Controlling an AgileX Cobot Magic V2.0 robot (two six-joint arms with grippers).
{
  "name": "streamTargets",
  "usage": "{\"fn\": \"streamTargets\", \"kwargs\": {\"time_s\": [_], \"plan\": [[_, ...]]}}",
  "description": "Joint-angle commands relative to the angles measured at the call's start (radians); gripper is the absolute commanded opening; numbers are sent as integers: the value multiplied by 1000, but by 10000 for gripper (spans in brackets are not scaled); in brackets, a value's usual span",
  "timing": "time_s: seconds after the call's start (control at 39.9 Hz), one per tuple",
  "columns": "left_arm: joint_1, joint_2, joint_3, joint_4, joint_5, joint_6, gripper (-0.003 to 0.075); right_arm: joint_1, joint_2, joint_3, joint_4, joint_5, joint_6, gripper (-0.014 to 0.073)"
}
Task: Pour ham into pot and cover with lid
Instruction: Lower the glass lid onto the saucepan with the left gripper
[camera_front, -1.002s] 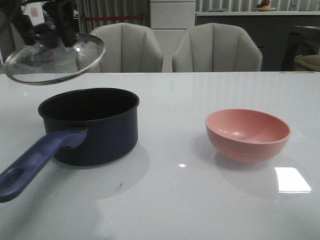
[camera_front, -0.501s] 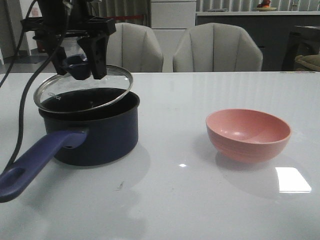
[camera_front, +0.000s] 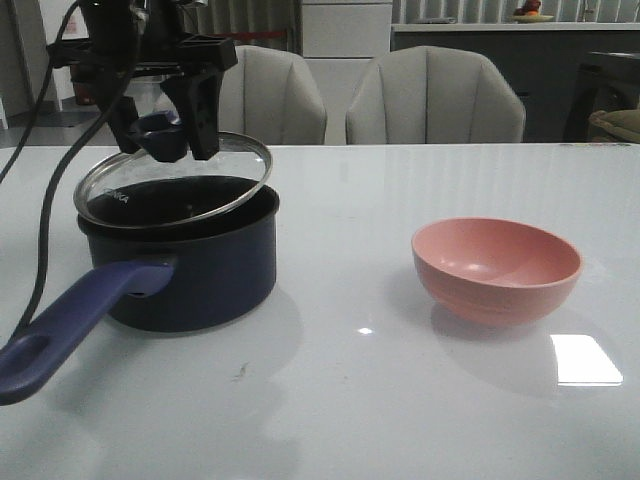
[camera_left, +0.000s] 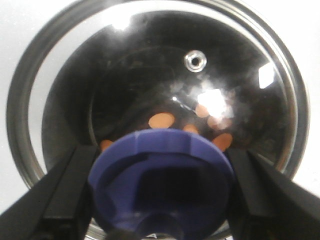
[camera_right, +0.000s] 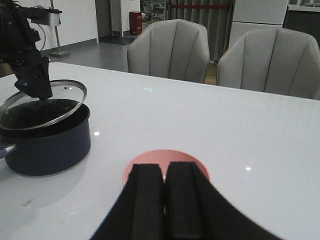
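My left gripper (camera_front: 160, 128) is shut on the blue knob (camera_left: 162, 177) of the glass lid (camera_front: 215, 185) and holds it tilted just over the dark navy pot (camera_front: 200, 275). The lid's left edge is low at the pot's rim and its right edge is higher. In the left wrist view the lid (camera_left: 150, 65) fills the frame, and several orange-pink ham pieces (camera_left: 162, 120) lie on the pot's black floor under the glass. The pot's purple-blue handle (camera_front: 65, 325) points to the front left. My right gripper (camera_right: 165, 175) is shut and empty on the near side of the pink bowl (camera_right: 146, 159). It is out of the front view.
The pink bowl (camera_front: 497, 268) stands at the right of the white table (camera_front: 350, 400) and looks empty. Two grey chairs (camera_front: 430, 95) stand behind the table's far edge. The left arm's black cable (camera_front: 45, 230) hangs beside the pot.
The left gripper has brought the lid from high at the far left down and right, over the pot. In the last half second it shifted slightly further right. The bowl has not moved.
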Motion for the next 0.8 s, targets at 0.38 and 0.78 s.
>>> {"fn": "streamTargets", "kwargs": {"time_s": [0.38,0.78], "plan": [[-24,-60,-33,-17,18,-2,349,3,8,-28,0,-70,-8,145],[-24,-88,-31,3,18,-2,349,3,8,-28,0,-70,-8,145]]}}
